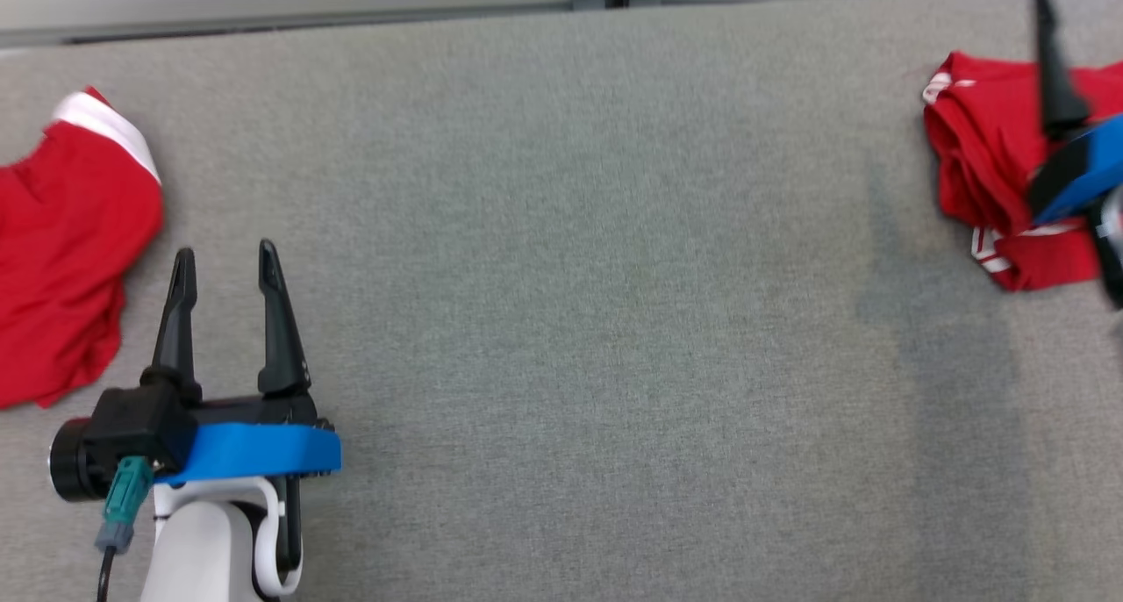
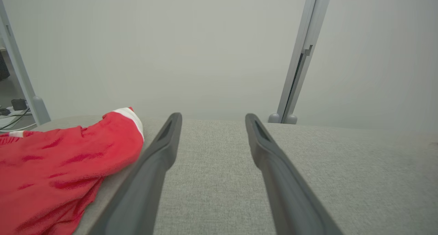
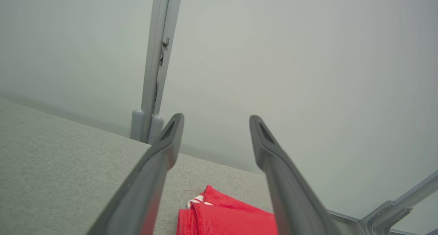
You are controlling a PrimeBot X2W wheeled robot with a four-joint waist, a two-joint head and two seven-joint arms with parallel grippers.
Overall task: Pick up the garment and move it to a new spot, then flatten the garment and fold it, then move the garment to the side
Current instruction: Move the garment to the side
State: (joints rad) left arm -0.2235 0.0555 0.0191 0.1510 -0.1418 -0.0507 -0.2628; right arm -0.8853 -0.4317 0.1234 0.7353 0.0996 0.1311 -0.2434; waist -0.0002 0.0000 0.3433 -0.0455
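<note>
While the left gripper [image 1: 225, 251] is pointing forward, long dark fingers [image 1: 281, 339] spread and empty, beside a crumpled red cloth [image 1: 61, 233], the right gripper [image 3: 215, 118] is hanging open-fingered over the folded red white-trimmed garment [image 1: 983, 146] at the right end of the grey fabric desk [image 1: 570, 277]. Bare desk is stretching between them.

A lab-like room: grey cloth table [image 1: 570, 233], bare partition panels [image 2: 171, 50].

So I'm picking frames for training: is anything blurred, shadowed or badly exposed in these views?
Right wrist view: the right gripper goes soft toward the lens. Head view: that gripper smears with motion in front of the folded red white-striped garment; the left gripper is sharp; faint shadow bands cross the grey fabric table. Left wrist view: the crumpled red garment looks oversaturated and blotchy.
</note>
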